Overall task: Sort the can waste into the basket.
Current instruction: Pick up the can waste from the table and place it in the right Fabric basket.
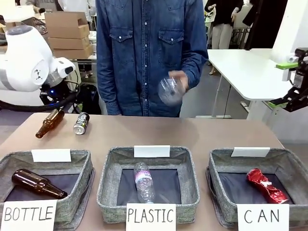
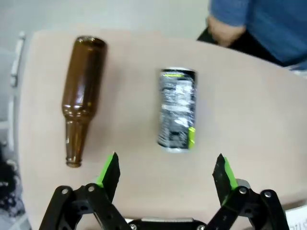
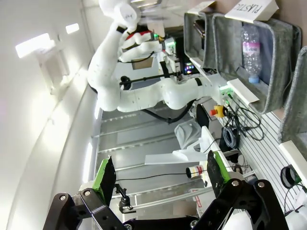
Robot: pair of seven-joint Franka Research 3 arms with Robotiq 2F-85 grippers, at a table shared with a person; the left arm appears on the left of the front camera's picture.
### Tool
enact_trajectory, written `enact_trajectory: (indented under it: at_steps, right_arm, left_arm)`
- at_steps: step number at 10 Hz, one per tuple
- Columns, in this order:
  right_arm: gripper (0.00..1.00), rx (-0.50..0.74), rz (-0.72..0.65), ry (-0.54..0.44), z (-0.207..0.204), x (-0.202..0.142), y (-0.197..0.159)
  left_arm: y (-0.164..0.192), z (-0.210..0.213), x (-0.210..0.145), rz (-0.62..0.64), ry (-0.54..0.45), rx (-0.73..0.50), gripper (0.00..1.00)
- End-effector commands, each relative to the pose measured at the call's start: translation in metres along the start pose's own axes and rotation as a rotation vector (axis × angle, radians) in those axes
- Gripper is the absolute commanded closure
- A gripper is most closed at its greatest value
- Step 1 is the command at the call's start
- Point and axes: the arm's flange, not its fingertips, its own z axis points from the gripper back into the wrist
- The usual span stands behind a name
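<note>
A black can (image 1: 81,123) with silver ends lies on its side at the far left of the table; in the left wrist view this can (image 2: 177,110) is just beyond my open left gripper (image 2: 167,168), which hovers above it with nothing between its fingers. A shiny red crushed can (image 1: 266,185) lies inside the grey basket (image 1: 219,166) labelled "CAN" at the front right. My right gripper (image 1: 282,84) is raised off the table's right edge, and in its own view the right gripper (image 3: 159,172) stands open and empty.
A brown glass bottle (image 1: 49,122) lies left of the black can, also seen as the bottle (image 2: 82,96). The "BOTTLE" basket (image 1: 82,161) holds a brown bottle and the "PLASTIC" basket (image 1: 109,168) a clear one. Across the table, a person's hand holds a clear plastic bottle (image 1: 172,90).
</note>
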Motion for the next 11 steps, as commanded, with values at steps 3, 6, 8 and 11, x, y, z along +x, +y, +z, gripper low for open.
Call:
enact_trajectory:
  at_steps: [3,6,8,11]
  right_arm:
    - [0.0,-0.011,0.016,0.013,0.002,-0.003,0.0]
    - [0.0,-0.011,0.016,0.013,0.002,-0.003,0.0]
    - [0.0,-0.011,0.016,0.013,0.002,-0.003,0.0]
    - [0.0,-0.011,0.016,0.013,0.002,-0.003,0.0]
  left_arm:
    - [-0.013,-0.047,0.026,0.03,0.152,-0.107,0.0]
    - [-0.018,-0.09,0.024,0.047,0.228,-0.073,0.0]
    - [-0.02,-0.105,0.02,0.06,0.246,-0.04,0.0]
    - [-0.017,-0.113,0.018,0.068,0.258,-0.037,0.0]
